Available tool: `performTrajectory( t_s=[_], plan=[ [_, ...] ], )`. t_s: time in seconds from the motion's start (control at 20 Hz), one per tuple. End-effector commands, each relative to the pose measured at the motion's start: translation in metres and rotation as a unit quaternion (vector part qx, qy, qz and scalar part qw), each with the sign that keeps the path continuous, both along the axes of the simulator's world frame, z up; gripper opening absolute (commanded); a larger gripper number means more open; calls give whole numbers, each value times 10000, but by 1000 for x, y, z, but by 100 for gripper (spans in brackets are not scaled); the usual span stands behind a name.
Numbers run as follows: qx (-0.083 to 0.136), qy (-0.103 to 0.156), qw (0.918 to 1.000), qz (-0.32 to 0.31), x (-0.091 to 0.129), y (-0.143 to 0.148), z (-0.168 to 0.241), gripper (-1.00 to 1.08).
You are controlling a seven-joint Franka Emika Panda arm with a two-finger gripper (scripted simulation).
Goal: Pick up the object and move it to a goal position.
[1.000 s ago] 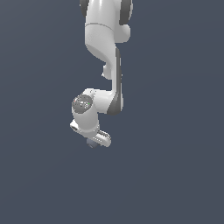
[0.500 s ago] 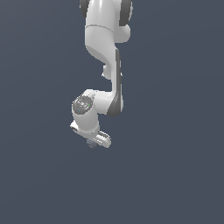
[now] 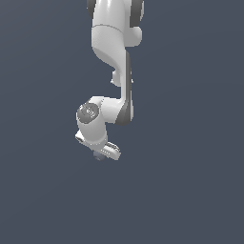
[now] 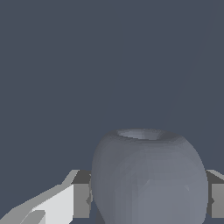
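Note:
In the wrist view the object (image 4: 148, 175) is a dull grey-blue rounded ball with a shallow dimple in its crown, and it fills the space between the two grey finger pads (image 4: 82, 199). My gripper (image 4: 148, 201) is shut on it, a pad pressed against each side. In the exterior view the white arm hangs down from above and the gripper (image 3: 100, 155) points at the dark ground. Only a small grey sliver of the object (image 3: 98, 156) shows below the hand.
Plain dark slate ground (image 3: 190, 190) surrounds the arm on every side. No other object, container or edge shows in either view.

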State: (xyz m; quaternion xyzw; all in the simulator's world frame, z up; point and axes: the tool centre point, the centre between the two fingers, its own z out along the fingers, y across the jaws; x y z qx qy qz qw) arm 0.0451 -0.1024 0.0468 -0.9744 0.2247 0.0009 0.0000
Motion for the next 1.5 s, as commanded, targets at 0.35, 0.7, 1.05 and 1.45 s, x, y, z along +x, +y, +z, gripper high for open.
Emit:
performTrajectory(
  t_s=[0.35, 0.7, 1.05, 1.45],
  plan=[
    [-1, -9, 10000, -6, -1, -30, 61, -100],
    [-1, -9, 10000, -6, -1, -65, 132, -100],
    [-1, -9, 10000, -6, 1, -89, 181, -100],
    [-3, -8, 10000, -4, 3, -99, 200, -100]
  ],
)
